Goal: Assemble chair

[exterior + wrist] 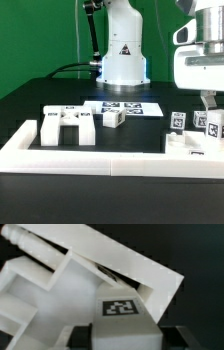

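Two tool fingers narrowly apart, tight around a tagged chair piece

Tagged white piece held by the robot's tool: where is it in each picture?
Exterior view: the tagged piece is far on the exterior view's right, under the tool.
Wrist view: tagged piece close up, between the tool's dark fingers.
Shared landmark: its black-and-white tag.
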Robot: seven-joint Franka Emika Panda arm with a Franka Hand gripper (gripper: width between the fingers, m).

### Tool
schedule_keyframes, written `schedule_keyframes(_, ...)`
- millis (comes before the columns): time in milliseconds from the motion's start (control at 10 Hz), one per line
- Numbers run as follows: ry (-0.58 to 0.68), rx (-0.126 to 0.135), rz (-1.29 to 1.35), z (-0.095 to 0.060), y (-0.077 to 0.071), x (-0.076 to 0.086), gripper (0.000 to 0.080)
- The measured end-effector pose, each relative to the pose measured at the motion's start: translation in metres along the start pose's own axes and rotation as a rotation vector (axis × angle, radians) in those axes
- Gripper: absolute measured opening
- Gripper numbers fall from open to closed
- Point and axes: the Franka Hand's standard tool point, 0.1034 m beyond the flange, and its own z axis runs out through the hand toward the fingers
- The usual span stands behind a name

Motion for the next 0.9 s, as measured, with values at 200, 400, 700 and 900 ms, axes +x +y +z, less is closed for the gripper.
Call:
schedule_keyframes(200,0.004,-0.001,0.124,0.0011,-0.0006,0.0013,0.0294)
schedule_keyframes(400,0.009,0.001,0.208,0.0006,-0.0009,0.0025,0.0294)
schedule_keyframes(700,0.009,-0.001,0.073,0.0009,-0.0013,0.0000,0.0559)
schedule_keyframes(900,0.006,-0.007,-0.163,0.0005,-0.0024,-0.0022,0.0630)
